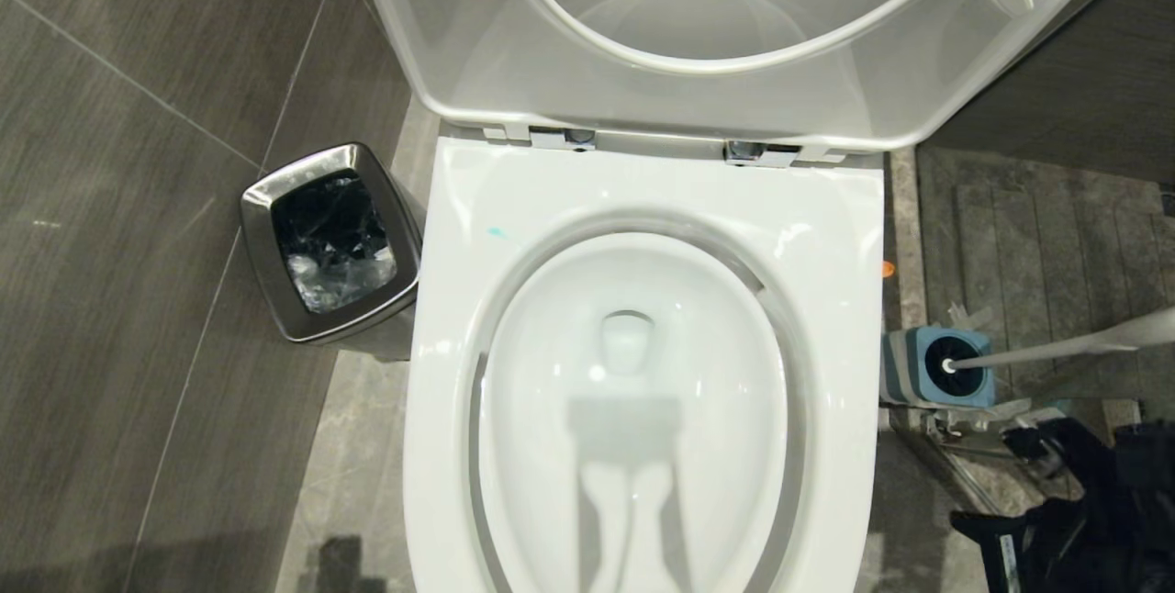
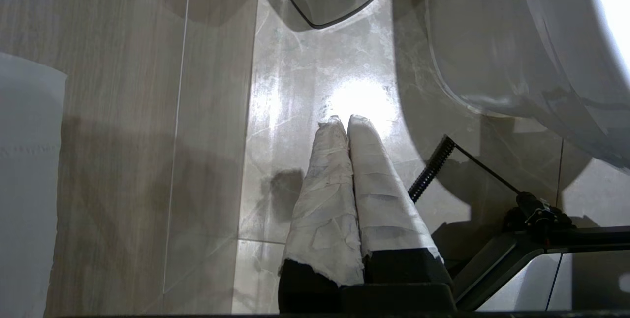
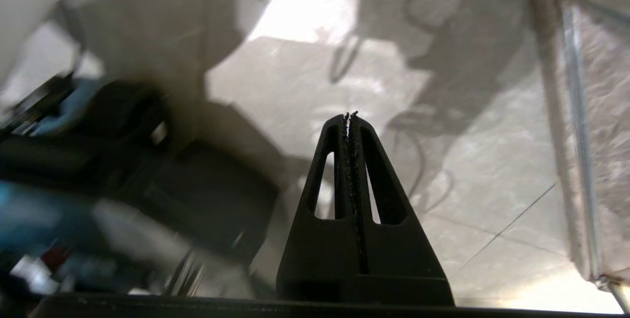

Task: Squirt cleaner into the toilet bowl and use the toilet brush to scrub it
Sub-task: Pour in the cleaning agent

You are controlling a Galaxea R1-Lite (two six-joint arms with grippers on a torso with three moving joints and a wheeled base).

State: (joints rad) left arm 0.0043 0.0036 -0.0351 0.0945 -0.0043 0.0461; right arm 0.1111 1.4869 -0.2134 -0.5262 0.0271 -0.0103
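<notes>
Both hands closed and empty: left hand [image 2: 343,123] over floor beside toilet bowl [image 1: 643,198], right hand [image 3: 350,117] above open tiles.

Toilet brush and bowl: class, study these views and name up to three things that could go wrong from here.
1. The brush leans steeply out of its holder, so a clumsy pull may tip the holder over.
2. The right tool is shut above the floor; unless it opens first, it may knock the handle instead of gripping it.
3. A teal spot sits on the bowl rim, so cleaner could get smeared outside the basin.
</notes>
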